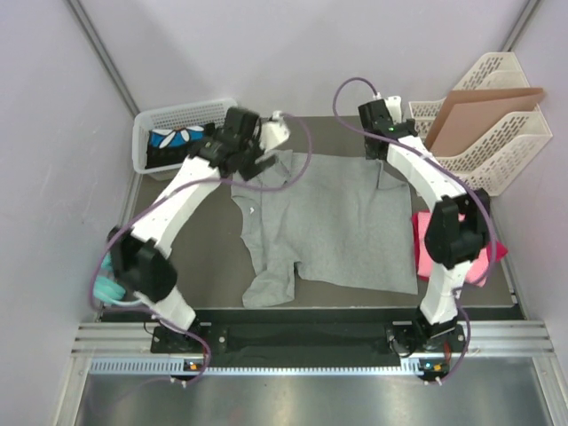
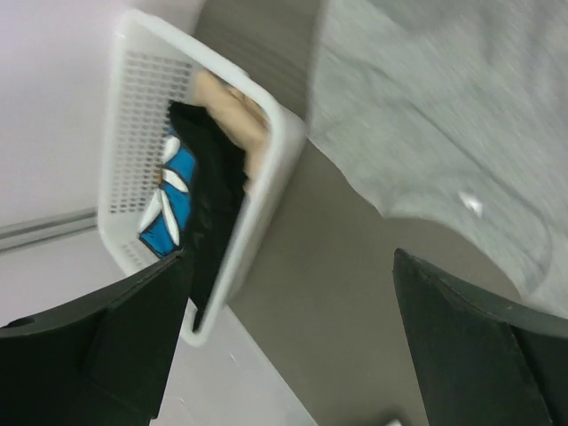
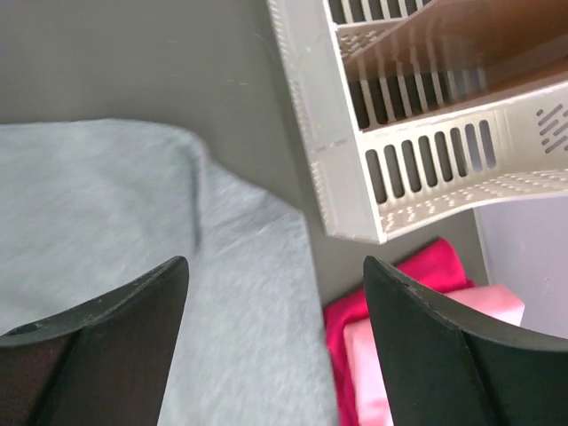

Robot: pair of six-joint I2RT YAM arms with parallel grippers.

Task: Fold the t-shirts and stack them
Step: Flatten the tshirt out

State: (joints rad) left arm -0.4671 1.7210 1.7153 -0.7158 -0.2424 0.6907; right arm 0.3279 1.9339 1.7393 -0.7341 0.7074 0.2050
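A heather grey t-shirt (image 1: 337,222) lies spread flat in the middle of the table, its lower left part bunched. My left gripper (image 1: 259,165) hangs over the shirt's far left corner, open and holding nothing. In the left wrist view that gripper (image 2: 291,259) frames bare table, with the grey t-shirt (image 2: 444,115) to the upper right. Over the far right corner my right gripper (image 1: 387,146) is open and holds nothing. The right wrist view shows it (image 3: 275,263) above the grey t-shirt (image 3: 115,204). Folded magenta (image 3: 417,275) and pink (image 3: 382,355) t-shirts (image 1: 424,253) lie at the right, partly hidden by the right arm.
A white basket (image 1: 177,120) with dark and blue cloth stands at the far left, also in the left wrist view (image 2: 133,115). A cream file tray (image 1: 506,151) with a brown cardboard sheet (image 1: 479,111) stands at the far right. Walls close in on both sides.
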